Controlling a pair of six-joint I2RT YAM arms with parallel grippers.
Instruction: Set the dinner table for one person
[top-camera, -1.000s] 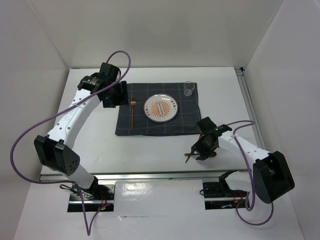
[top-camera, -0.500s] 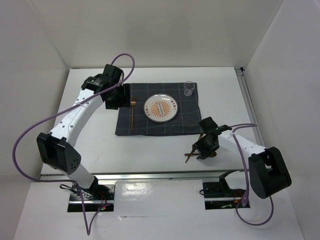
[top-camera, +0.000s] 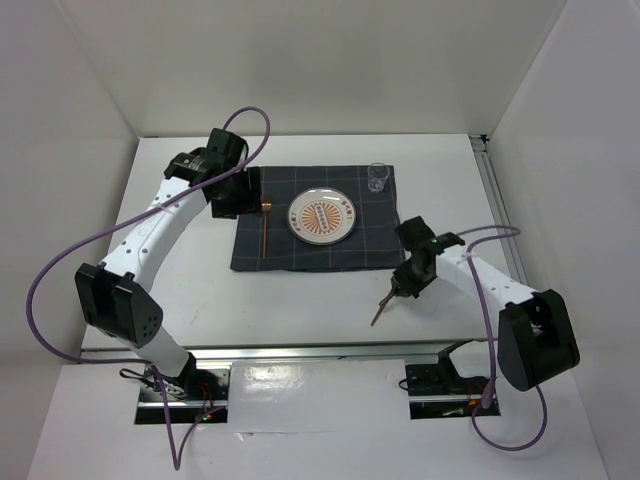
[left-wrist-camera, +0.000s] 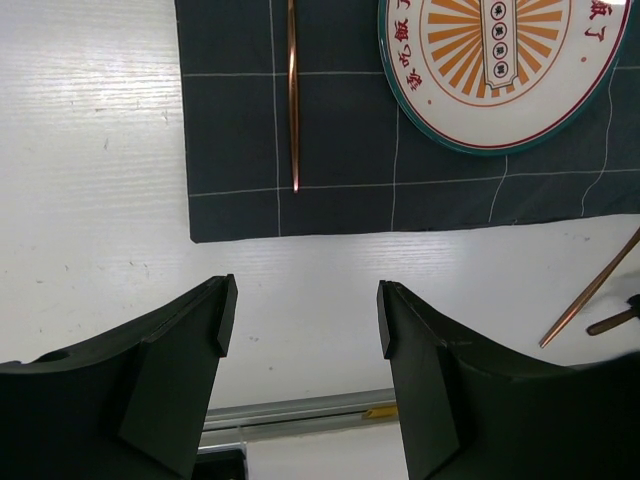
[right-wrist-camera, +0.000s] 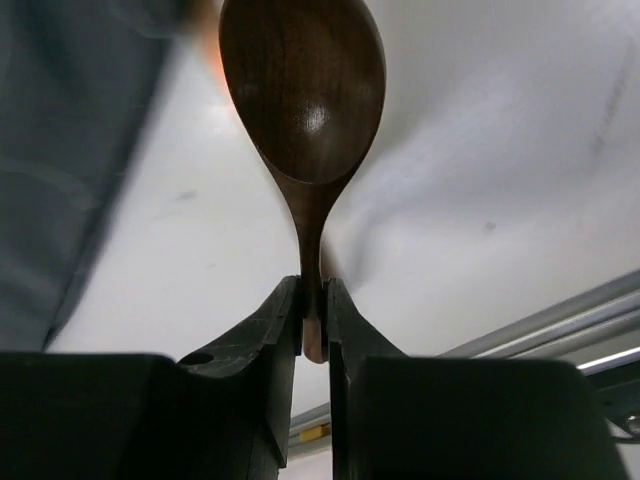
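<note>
**Item:** plate (left-wrist-camera: 500, 70), white, with a green rim and an orange sunburst.

**Lettering, rim:** red Chinese characters run around the inner rim and are clearest in the left wrist view. One group shows at the plate's left edge and another at the upper right. The last character at the upper right appears to be 了. The rest are turned, partly cut off and not surely readable.

**Lettering, centre:** a white banner (left-wrist-camera: 497, 45) carries a column of four small dark round marks, too small to read.

**Top external view:** the plate's markings are only a blur.

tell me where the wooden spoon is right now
Right wrist view: the wooden spoon is clamped by its handle in the right gripper, bowl pointing away, over the table beside the near right corner of the dark mat.
</note>
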